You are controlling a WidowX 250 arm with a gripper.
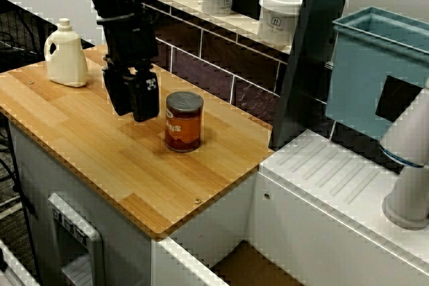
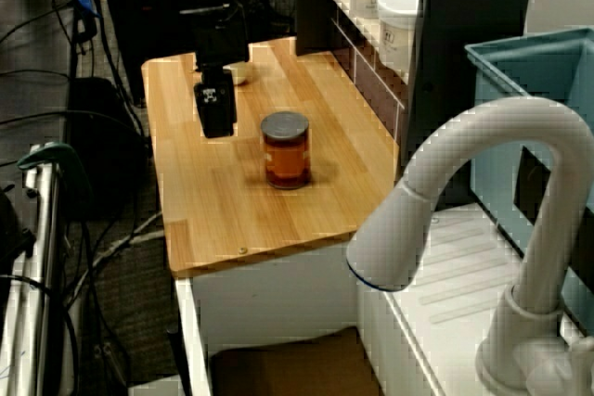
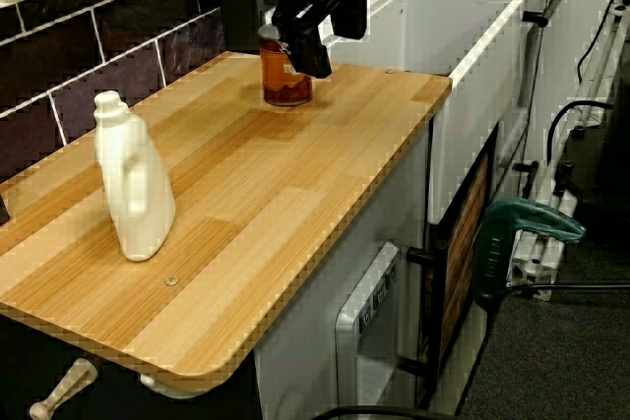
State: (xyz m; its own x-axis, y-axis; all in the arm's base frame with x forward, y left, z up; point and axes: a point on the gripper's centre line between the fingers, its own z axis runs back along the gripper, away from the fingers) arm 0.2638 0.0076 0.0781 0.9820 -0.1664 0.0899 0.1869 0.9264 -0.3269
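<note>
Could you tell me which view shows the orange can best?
The view facing the tiled wall: the orange can stands whole, nearest, beside the tool. The view over the faucet shows it whole but smaller; in the view along the counter the tool overlaps its top.

Soft, even indoor light falls from overhead in all three views. The wooden table [image 1: 100, 145] is bright with a mild sheen, and the can [image 1: 184, 122] casts only a faint, short shadow. Edges look jagged and pixelated. The white faucet [image 2: 483, 192] in the foreground is slightly soft.
</note>
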